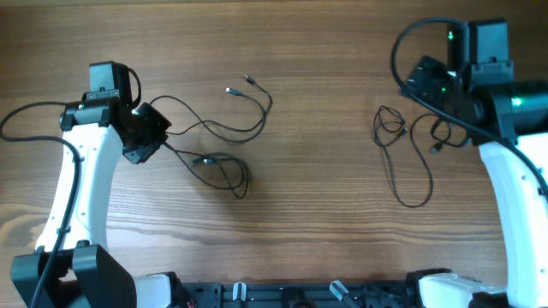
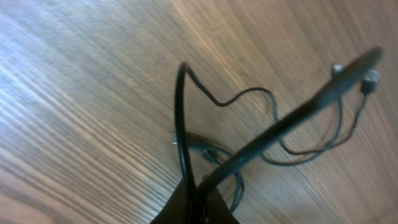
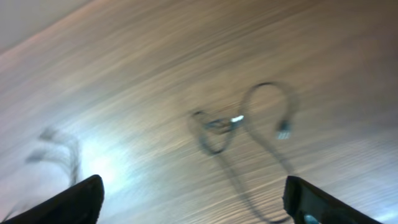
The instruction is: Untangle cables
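Two dark cables (image 1: 224,128) lie loosely crossed left of centre, their silvery plug ends (image 1: 231,89) at the far side. My left gripper (image 1: 157,137) is at their left end. In the left wrist view it (image 2: 198,208) is shut on a cable (image 2: 181,124), and two strands rise out of the closed jaws, with plugs (image 2: 371,79) beyond. A separate coiled cable (image 1: 402,141) lies at the right. My right gripper (image 1: 424,81) hovers just above and right of it. In the right wrist view, which is blurred, that gripper (image 3: 196,202) is open with nothing between its fingers and the cable (image 3: 249,124) below it.
Thick black wires (image 1: 34,115) run from both arm bases, one arching at the top right (image 1: 402,43). The arm mounts (image 1: 291,295) line the table's near edge. Bare wood (image 1: 325,128) separates the two cable groups.
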Robot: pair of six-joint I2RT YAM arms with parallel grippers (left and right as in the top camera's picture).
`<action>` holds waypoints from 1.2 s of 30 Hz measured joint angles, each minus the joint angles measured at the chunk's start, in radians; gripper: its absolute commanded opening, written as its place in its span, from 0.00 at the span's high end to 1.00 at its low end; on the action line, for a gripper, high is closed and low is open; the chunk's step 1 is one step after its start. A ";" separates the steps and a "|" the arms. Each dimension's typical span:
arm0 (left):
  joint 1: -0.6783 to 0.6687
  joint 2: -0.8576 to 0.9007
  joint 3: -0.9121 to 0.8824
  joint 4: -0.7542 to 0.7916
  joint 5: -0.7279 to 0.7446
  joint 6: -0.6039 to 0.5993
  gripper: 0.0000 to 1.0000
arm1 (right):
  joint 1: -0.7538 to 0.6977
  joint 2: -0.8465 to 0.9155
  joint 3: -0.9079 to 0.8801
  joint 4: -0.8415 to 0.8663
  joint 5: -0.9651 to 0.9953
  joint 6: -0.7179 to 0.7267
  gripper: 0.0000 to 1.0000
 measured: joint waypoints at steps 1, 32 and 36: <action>0.000 0.000 0.000 0.005 0.005 0.006 0.96 | 0.000 0.007 0.000 0.005 -0.055 -0.031 0.01; -0.328 -0.074 0.259 -0.125 0.271 0.370 0.01 | 0.063 0.230 0.000 -0.004 -0.554 -0.290 0.01; -0.328 -0.154 0.320 -0.134 0.238 0.348 0.01 | 0.063 0.230 0.000 0.003 -0.554 -0.289 0.00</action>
